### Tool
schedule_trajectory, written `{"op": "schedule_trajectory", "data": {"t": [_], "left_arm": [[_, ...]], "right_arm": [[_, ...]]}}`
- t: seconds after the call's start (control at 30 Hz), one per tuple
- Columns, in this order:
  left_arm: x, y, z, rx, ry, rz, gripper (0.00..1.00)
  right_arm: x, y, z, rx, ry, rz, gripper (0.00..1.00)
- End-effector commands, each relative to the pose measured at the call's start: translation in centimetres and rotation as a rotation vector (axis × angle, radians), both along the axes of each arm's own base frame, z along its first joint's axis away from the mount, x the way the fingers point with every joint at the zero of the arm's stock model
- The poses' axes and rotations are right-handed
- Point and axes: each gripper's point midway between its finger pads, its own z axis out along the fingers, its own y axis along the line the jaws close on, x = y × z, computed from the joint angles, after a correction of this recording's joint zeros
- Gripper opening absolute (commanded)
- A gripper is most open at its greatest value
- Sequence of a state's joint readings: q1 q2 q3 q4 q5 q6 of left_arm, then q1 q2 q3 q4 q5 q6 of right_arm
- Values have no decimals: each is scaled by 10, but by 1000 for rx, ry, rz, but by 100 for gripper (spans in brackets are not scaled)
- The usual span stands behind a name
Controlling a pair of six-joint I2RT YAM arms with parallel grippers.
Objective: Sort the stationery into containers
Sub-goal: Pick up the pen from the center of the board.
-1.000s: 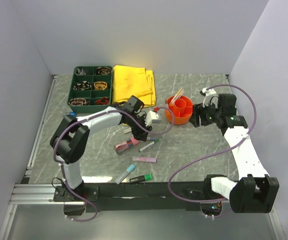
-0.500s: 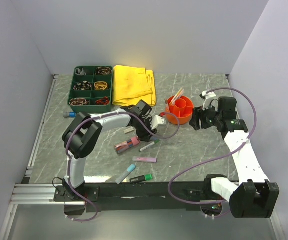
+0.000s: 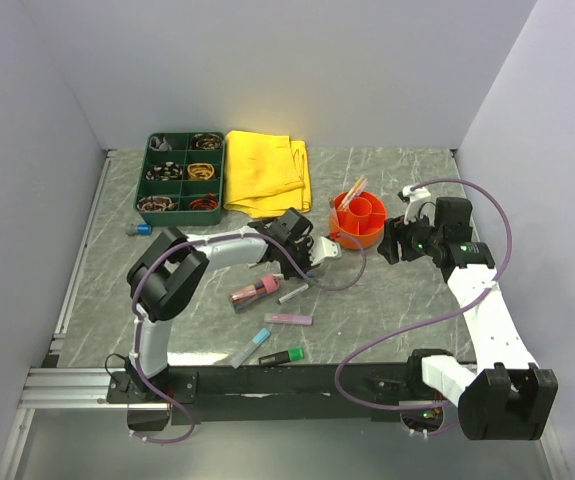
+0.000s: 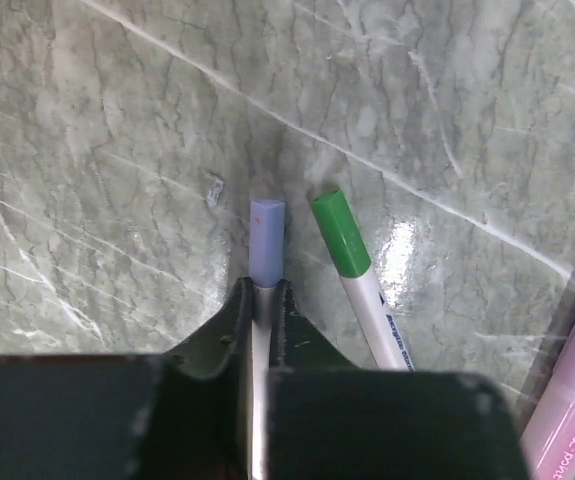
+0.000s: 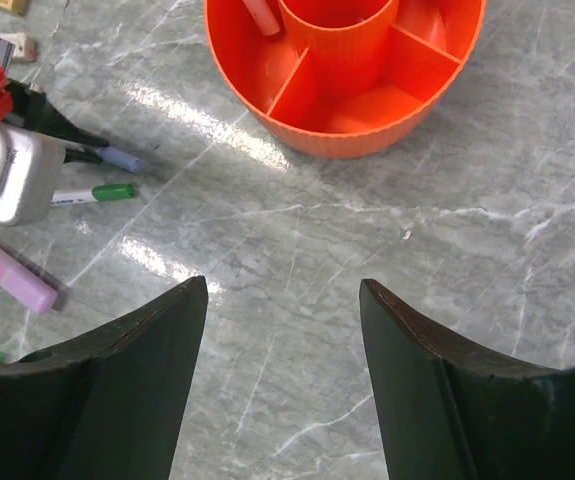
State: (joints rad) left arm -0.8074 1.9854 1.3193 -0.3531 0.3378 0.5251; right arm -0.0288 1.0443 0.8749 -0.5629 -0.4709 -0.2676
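Left fingers are pinched tight on a blue-capped pen, cap poking out past the tips, down at the counter just left of the orange pot. A green-capped marker lies right beside that pen, with a pink highlighter farther from the pot. Right fingers hang spread wide, nothing between them, just right of the pot. A pale pen leans inside it.

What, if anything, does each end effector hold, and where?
The left end effector pinches the blue-capped pen by its barrel behind the cap; the right end effector holds nothing.
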Motion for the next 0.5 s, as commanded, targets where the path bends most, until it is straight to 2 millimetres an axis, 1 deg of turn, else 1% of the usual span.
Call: {"op": "schedule_trajectory", "data": {"t": [0.0, 0.03, 0.07, 0.13, 0.17, 0.2, 0.23, 0.27, 0.3, 0.33, 0.37, 0.4, 0.43, 0.47], "left_arm": [[-9, 9, 9, 19, -10, -23, 1], [-7, 6, 21, -9, -25, -29, 1], [4, 3, 52, -71, -70, -16, 1], [14, -4, 88, -149, -100, -1, 1], [26, -10, 123, -217, -144, 13, 1], [30, -15, 141, -266, -153, 12, 1], [29, -24, 162, -346, -133, -3, 3], [37, -30, 186, -416, -139, -9, 5], [38, -35, 197, -467, -121, -22, 6], [42, -45, 219, -548, -109, -25, 8], [38, -50, 223, -609, -40, -72, 9], [40, -55, 230, -658, -14, -80, 9], [47, -62, 242, -738, 26, -71, 8], [46, -67, 251, -794, 50, -106, 7]], "right_arm": [[1, -3, 11, -17, -38, 5, 70], [2, -2, 13, -15, -43, 8, 70], [2, -2, 14, -13, -43, 6, 70], [4, -2, 15, -10, -46, 3, 70], [5, -2, 15, -8, -44, -1, 70], [7, -2, 15, -5, -50, -4, 70], [7, -1, 14, 0, -46, -4, 70], [8, -1, 13, 7, -42, -7, 70], [9, 0, 12, 12, -40, -8, 70], [10, 1, 12, 19, -43, -8, 70], [10, 1, 13, 27, -44, -14, 70], [11, 2, 14, 31, -49, -15, 70], [12, 2, 16, 36, -55, -15, 70], [12, 3, 17, 40, -57, -19, 70]]}}
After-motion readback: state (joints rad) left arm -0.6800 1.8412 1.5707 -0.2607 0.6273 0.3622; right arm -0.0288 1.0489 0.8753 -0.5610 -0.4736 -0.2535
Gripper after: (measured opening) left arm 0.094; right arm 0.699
